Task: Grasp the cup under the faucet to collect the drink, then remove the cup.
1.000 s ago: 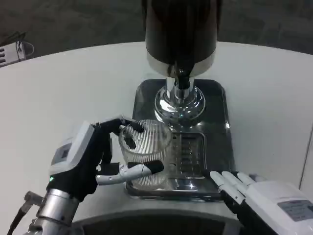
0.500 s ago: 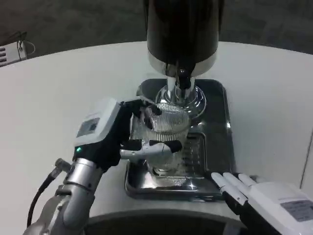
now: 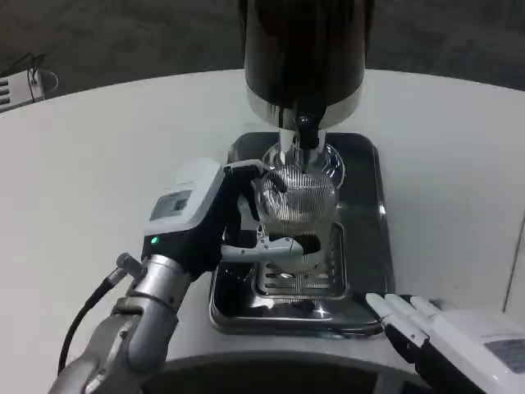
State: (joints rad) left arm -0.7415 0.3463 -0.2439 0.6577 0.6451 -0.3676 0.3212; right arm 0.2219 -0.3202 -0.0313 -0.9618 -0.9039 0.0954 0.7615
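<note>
1. White and black, the right hand [image 3: 459, 336] lies at the near right edge of the scene, just in front of the near right corner of the tray [image 3: 369, 246]. Its fingers reach forward side by side with small gaps between them and hold nothing; it appears to be waiting.

2. The white table [image 3: 98, 164] carries the polished metal tray at its centre, with a slotted drip grate [image 3: 299, 275] sunk into the tray's near half.

3. The left hand [image 3: 215, 220] reaches in from the near left, its white back turned upward. It grips the cup [image 3: 297, 201] from the left side: dark fingers wrap the far part of the wall and the thumb crosses the near side low down.

4. The cup is clear ribbed glass, held upright above the far end of the grate, just in front of the chrome base of the dispenser [image 3: 305, 57].

5. The faucet [image 3: 305, 131], a short dark spout under the dispenser's dark body, hangs above the cup's far rim. Whether any drink is flowing or lies in the cup, I cannot tell.

6. My judgement: the placing step is nearly finished. The next move calls for holding the cup steady and level, mouth centred under the spout, while the drink is released. Only then should the cup come back toward the near side.
</note>
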